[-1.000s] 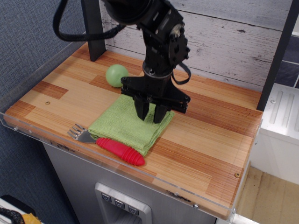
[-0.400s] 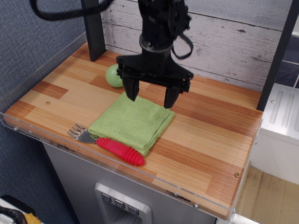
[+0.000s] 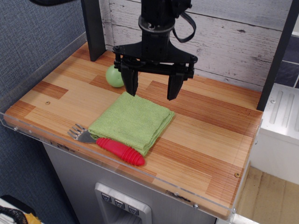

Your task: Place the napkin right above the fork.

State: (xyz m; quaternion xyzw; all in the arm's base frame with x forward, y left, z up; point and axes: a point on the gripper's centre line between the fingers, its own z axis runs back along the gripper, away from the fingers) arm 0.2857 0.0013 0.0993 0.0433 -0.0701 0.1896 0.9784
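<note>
The folded light-green napkin lies flat on the wooden table, just behind the fork. The fork lies along the front edge, its red ribbed handle pointing right and its silver tines pointing left. The napkin's front edge touches or slightly overlaps the handle. My black gripper hangs wide open and empty above the napkin's back edge, its two fingers spread apart and clear of the cloth.
A small pale-green ball sits behind the napkin, partly hidden by my left finger. A dark post stands at the back left. A clear plastic lip runs along the table's front and left edges.
My gripper has opened, let go of the napkin and risen straight up. The napkin stays flat behind the fork. The fork and ball have not moved.
</note>
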